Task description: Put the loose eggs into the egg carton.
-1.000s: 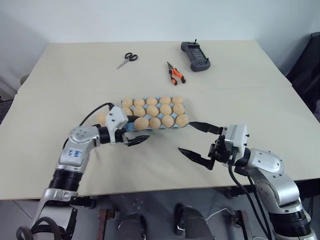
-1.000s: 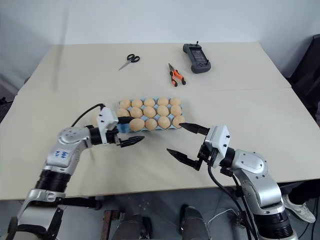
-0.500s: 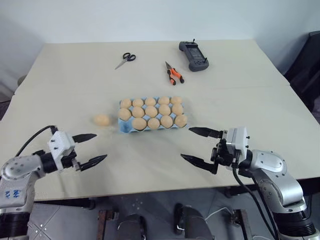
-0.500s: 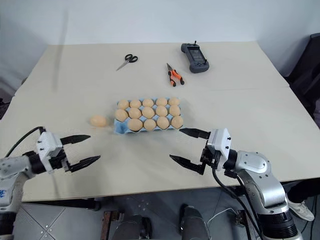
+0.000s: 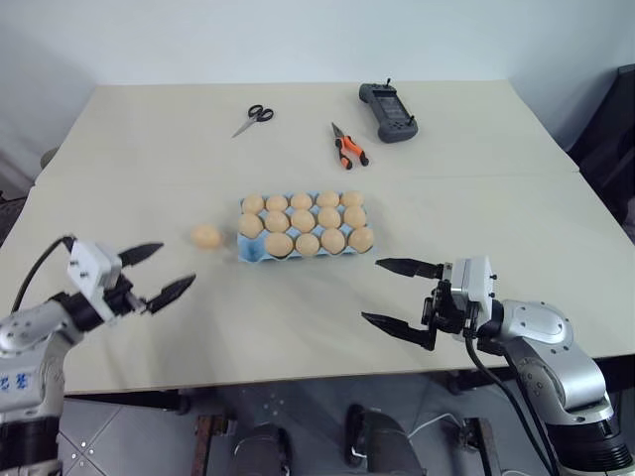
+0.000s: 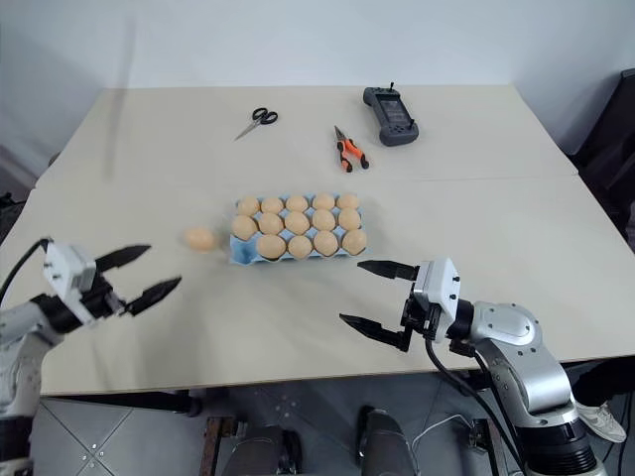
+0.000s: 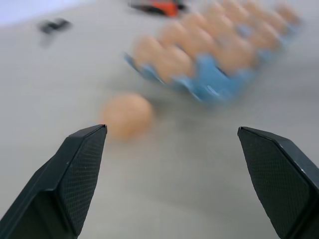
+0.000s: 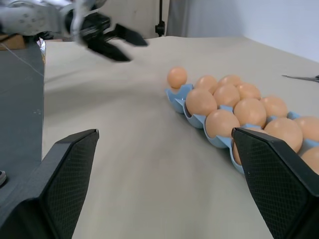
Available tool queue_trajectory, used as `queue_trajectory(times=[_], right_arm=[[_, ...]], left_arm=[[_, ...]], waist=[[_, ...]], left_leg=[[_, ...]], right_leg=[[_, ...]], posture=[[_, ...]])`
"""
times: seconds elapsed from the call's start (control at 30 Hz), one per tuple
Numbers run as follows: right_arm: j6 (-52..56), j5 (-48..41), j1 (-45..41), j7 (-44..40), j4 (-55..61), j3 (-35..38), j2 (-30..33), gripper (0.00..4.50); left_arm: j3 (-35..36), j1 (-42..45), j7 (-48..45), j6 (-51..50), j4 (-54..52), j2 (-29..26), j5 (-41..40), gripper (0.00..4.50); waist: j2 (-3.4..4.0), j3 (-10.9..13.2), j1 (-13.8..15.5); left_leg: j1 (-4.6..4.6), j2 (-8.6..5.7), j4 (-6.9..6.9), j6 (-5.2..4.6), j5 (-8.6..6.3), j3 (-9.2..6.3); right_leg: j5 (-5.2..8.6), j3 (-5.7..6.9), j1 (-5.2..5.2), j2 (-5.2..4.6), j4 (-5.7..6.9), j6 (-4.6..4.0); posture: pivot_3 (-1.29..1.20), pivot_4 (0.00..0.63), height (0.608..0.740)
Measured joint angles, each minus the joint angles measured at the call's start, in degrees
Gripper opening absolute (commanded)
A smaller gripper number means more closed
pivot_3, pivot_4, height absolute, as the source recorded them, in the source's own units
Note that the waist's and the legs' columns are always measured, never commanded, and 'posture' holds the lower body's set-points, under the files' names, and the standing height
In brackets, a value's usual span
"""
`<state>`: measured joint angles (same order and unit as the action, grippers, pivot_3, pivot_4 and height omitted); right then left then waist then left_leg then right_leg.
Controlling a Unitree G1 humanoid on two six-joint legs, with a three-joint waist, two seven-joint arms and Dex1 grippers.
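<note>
The light blue egg carton point(image 5: 254, 252) lies mid-table, filled with tan eggs except for its front left corner cup, which shows bare blue. One loose egg point(image 5: 205, 236) rests on the table just left of the carton; the left wrist view looks at this egg point(image 7: 127, 115) ahead, with the carton point(image 7: 213, 82) beyond it. My left gripper point(image 5: 171, 266) hovers open and empty at the table's front left, pointing towards the egg and a hand's width short of it. My right gripper point(image 5: 373, 291) is open and empty, front right of the carton, pointing left.
Scissors point(image 5: 253, 118), orange-handled pliers point(image 5: 348, 147) and a black handheld controller point(image 5: 388, 110) lie at the back of the table. The table's front edge point(image 5: 298, 369) runs just below both grippers.
My left gripper has pulled back from the carton's front left corner to the table's front left, still open, uncovering the loose egg. The right gripper has hardly moved.
</note>
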<state>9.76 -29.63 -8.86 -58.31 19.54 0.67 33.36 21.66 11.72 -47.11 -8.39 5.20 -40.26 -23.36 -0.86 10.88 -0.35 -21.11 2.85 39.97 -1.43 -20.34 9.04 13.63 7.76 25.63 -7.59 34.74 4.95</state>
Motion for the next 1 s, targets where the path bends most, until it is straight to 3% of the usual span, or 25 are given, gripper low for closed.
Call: queue_trajectory(times=[0.23, 0.47, 0.73, 1.0], right_arm=[[0.05, 0.32, -1.66, 0.35, -1.05, -0.11, 0.03, 4.50], [0.06, 0.66, -1.54, 1.67, -0.89, -0.13, -0.20, 4.50], [0.12, 0.67, -0.68, 2.95, 0.54, -0.19, -0.37, 4.50], [0.12, 0.67, -0.38, 3.33, 0.56, -0.19, -0.43, 4.50]], left_arm=[[-9.22, 15.28, 6.53, -0.56, 14.71, 3.87, 8.22, 4.48], [-12.50, 24.03, 7.83, 3.27, 29.27, 5.84, 12.24, 4.48], [-13.85, 24.83, 6.02, 3.55, 33.51, 6.81, 13.40, 2.45], [-10.25, 23.21, -1.01, 4.76, 26.74, 7.31, 6.76, 2.40]], waist=[[-0.01, -0.01, 0.27], [-0.02, -0.01, 0.12], [-0.04, -0.02, 0.12], [-0.04, -0.02, 0.16]], left_leg=[[-0.07, -0.13, 0.00, -0.05, 0.01, 0.14], [-0.07, -0.10, -0.01, 0.01, -0.02, 0.23], [-0.04, -0.10, 0.06, -0.02, 0.00, 0.28], [-0.05, -0.09, 0.08, -0.03, 0.01, 0.27]], right_leg=[[-0.04, 0.06, 0.00, 0.11, 0.01, 0.06], [-0.04, 0.21, 0.01, 0.26, -0.05, 0.07], [-0.04, 0.15, 0.01, 0.23, -0.02, 0.07], [-0.04, 0.15, 0.01, 0.14, 0.02, 0.07]], posture=[[0.00, 0.150, 0.740], [0.00, 0.150, 0.740], [0.00, 0.150, 0.740], [0.00, 0.150, 0.740]])
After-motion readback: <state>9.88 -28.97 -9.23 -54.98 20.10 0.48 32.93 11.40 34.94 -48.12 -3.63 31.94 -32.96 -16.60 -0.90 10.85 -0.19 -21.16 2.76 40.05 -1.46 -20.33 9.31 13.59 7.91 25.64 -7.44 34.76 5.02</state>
